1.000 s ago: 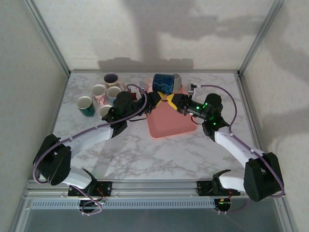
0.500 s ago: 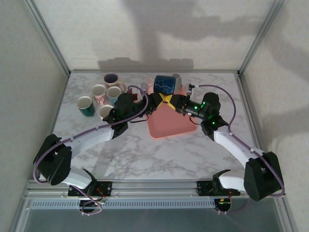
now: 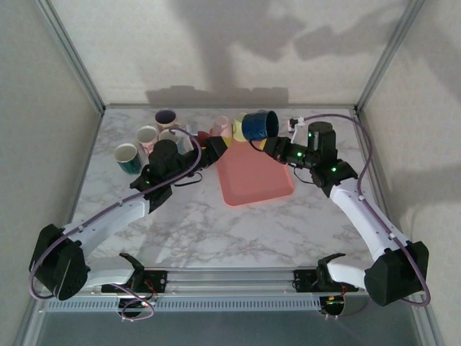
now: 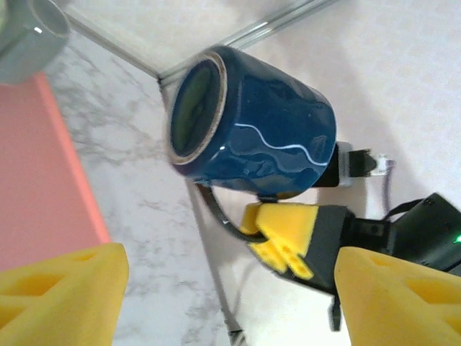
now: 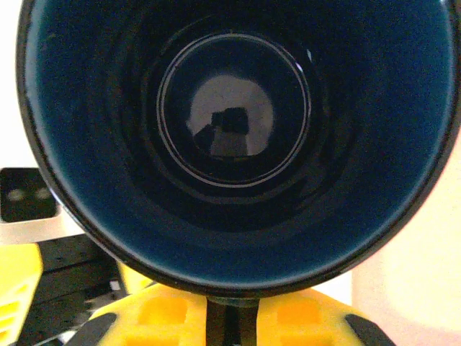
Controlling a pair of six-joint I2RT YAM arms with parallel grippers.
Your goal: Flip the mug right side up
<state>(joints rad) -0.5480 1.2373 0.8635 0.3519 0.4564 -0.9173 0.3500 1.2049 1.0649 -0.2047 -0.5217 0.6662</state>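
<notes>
The dark blue mug with a thin white wavy line hangs in the air over the far edge of the pink tray, lying on its side. My right gripper is shut on its handle. The right wrist view looks straight into the mug's mouth, and the yellow fingers pinch the handle just below the rim. My left gripper stands open to the left of the mug, apart from it. In the left wrist view the mug sits above the wide-spread left fingers.
Several upright mugs cluster at the back left of the marble table. A pink mug and a grey mug stand by the tray's far edge. Enclosure walls rise close behind and on both sides.
The left gripper has let go of the mug and drawn back to the left. The right arm has moved the mug to the right, alone.
</notes>
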